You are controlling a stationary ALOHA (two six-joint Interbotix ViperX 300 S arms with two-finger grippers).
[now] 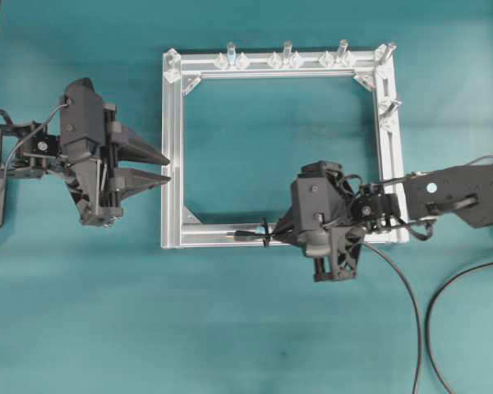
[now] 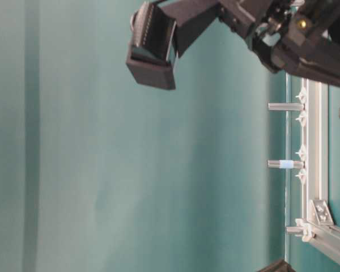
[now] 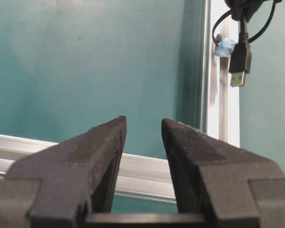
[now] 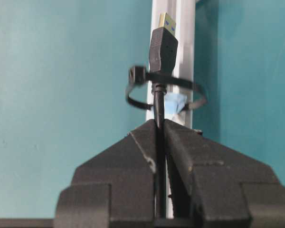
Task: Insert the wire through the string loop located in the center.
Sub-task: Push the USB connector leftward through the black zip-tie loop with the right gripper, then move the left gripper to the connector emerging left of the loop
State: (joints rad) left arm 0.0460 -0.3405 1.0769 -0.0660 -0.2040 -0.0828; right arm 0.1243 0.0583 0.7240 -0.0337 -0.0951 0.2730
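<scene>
Just beyond the tips of the right gripper (image 1: 289, 235), seen from overhead, the wire (image 1: 245, 235) lies along the near rail of the aluminium frame (image 1: 171, 156) with its plug already past the string loop (image 1: 265, 231), while the left gripper (image 1: 166, 168) hangs well apart at the frame's left rail, jaws half open on nothing. From table level the frame's pegs and rail show at the right edge, but the loop and plug are hidden, so this view cannot say how far through the cable sits. Ahead of the left jaws in the left wrist view, the plug hangs at top right with its gold tip pointing toward them, and a wide gap remains; a reach from here could miss the plug or knock it back if the approach is off line. Between the right jaws in the right wrist view, the cable is pinched tight just behind the plug, and the plug appears to stand inside and past the thin loop, though depth is hard to judge there. The risks, as I read them: pulling back would drag the plug's shoulder against the loop and unthread it; pushing on could fold the flimsy loop over; releasing before the left jaws have hold could let the stiff cable spring back out.
</scene>
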